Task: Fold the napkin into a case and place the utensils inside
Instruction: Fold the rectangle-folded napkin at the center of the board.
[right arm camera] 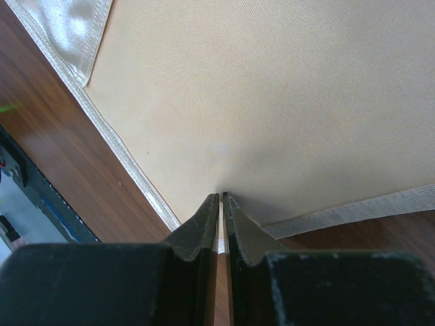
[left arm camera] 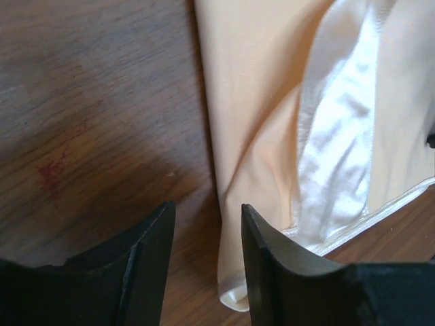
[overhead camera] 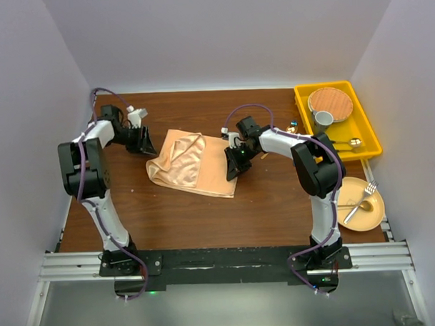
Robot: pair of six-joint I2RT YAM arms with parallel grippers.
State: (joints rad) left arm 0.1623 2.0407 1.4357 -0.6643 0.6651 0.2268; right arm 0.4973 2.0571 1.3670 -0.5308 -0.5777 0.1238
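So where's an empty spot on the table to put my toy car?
The widest bare wood on the table is the near strip between the napkin and the base rail. A slimmer strip runs behind the napkin, along the back wall. The right side is crowded: the yellow bin and round plate sit close beside the right arm.

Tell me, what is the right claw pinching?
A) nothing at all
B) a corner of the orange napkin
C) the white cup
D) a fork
B: the right wrist view shows the right claw closed tight on a corner of the napkin.
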